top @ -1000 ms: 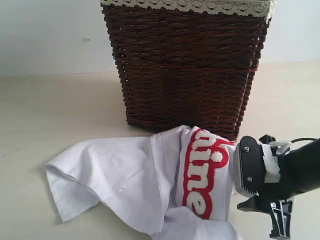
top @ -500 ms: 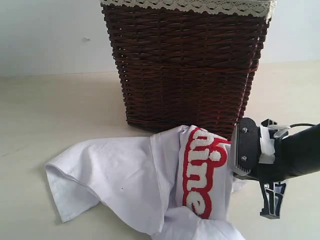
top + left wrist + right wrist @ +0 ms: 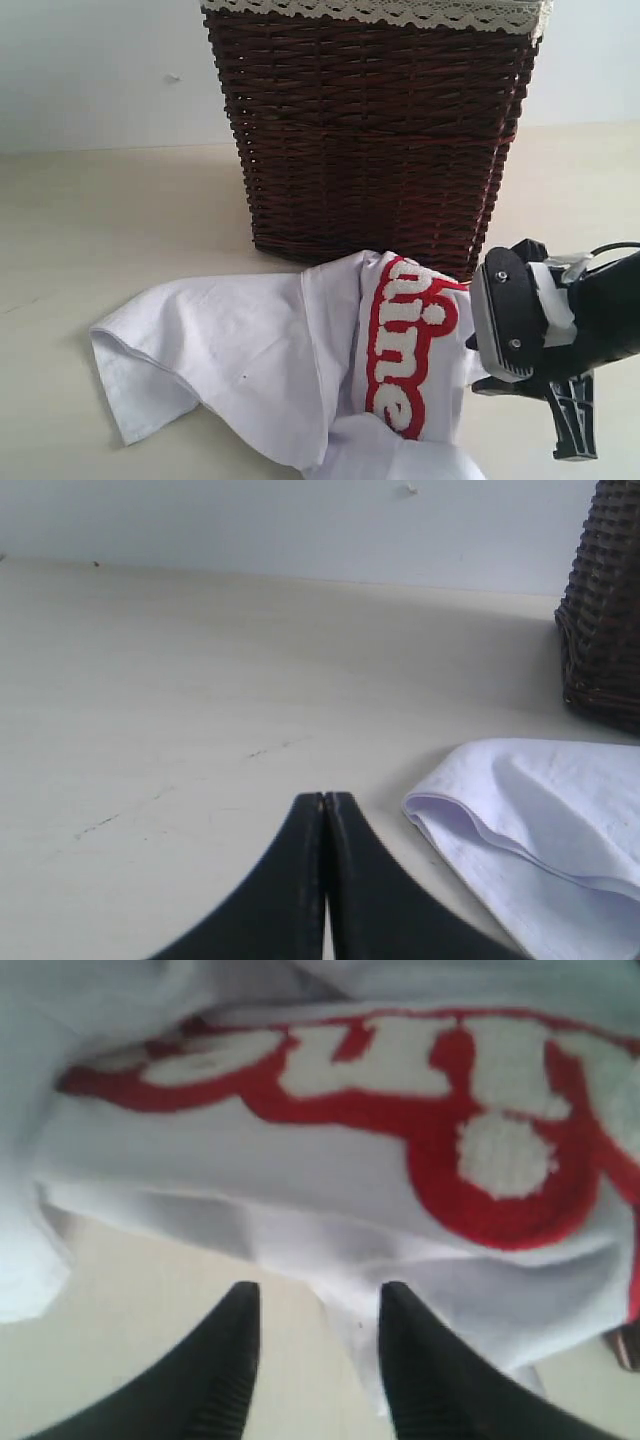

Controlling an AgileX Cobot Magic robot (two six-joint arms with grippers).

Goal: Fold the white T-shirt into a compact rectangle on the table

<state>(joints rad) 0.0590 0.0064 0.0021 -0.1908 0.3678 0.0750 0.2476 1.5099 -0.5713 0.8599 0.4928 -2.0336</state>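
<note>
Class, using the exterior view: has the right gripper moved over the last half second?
Yes. The right gripper has shifted down and to the right, away from the wicker basket's lower corner.

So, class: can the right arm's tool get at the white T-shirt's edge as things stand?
Probably yes: the right tool is open, an edge of the white T-shirt lies right before its tips, and nothing stands between.

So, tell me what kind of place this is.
Probably a robot test bench staged for laundry folding: a wicker basket and a crumpled white T-shirt on a pale table against a plain wall.
</note>
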